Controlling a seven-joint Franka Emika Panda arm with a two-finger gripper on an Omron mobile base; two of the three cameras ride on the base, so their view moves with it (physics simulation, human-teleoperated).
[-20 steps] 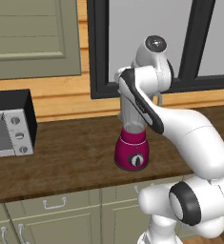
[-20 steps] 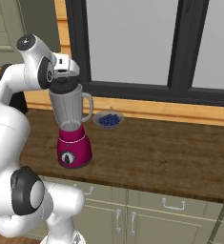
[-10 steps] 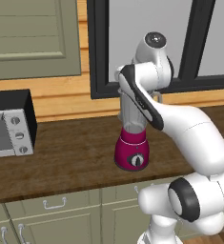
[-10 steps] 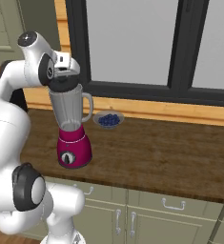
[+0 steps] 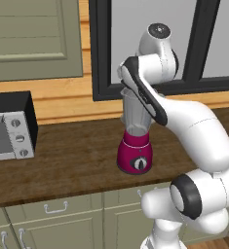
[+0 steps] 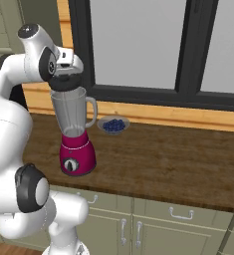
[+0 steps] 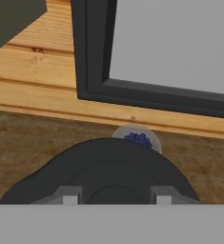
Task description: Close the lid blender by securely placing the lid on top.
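We see the blender (image 6: pixel 74 133) upright on the dark wooden counter (image 6: pixel 178 164), its magenta base below and its clear jar rising straight up, long axis vertical. In the right base view its handle points right, toward the small bowl of blueberries (image 6: pixel 113 125) near the window sill; the dial faces the front edge. The black lid (image 6: pixel 65 82) is held just above the jar's rim there, directly beneath the gripper (image 6: pixel 67 75).

In the left base view the arm's forearm crosses in front of the jar top, so the rim is hidden; this view adds the toaster oven (image 5: pixel 9 126) well to the blender's left.

In the hand view the lid (image 7: pixel 104 174) spans the lower frame with both fingertips (image 7: pixel 69 195) holding its centre knob.
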